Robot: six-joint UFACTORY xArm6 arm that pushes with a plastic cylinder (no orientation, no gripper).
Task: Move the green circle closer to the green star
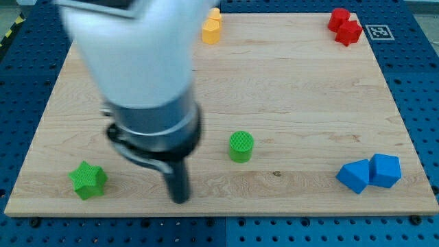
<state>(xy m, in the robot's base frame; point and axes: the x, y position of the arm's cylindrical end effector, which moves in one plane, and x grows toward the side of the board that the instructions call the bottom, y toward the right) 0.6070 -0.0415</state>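
The green circle stands on the wooden board a little below its middle. The green star lies near the board's bottom left corner, far to the left of the circle. My tip touches the board near its bottom edge, between the two green blocks, closer to the circle and lower than it. It touches neither block. The arm's big white and grey body covers the board's upper left part.
A yellow block sits at the top edge, partly behind the arm. Two red blocks sit together at the top right. Two blue blocks sit together at the bottom right.
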